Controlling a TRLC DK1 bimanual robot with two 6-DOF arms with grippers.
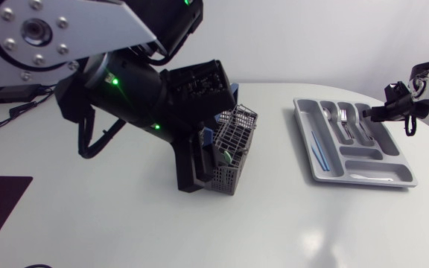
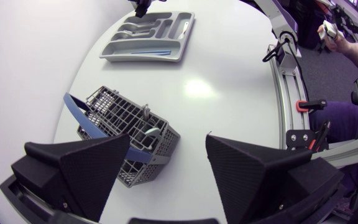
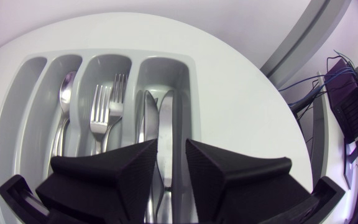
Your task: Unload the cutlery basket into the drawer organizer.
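grey wire basket (image 2: 114, 112), blue handle (image 2: 72, 104); left gripper (image 2: 166, 140) spread, right gripper (image 3: 171, 146) unclear.

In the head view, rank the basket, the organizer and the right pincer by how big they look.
1. organizer
2. basket, partly hidden by the left arm
3. right pincer

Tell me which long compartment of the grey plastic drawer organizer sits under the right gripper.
The end one holding the steel table knives: the matte black right gripper hangs over it. The next one holds forks.
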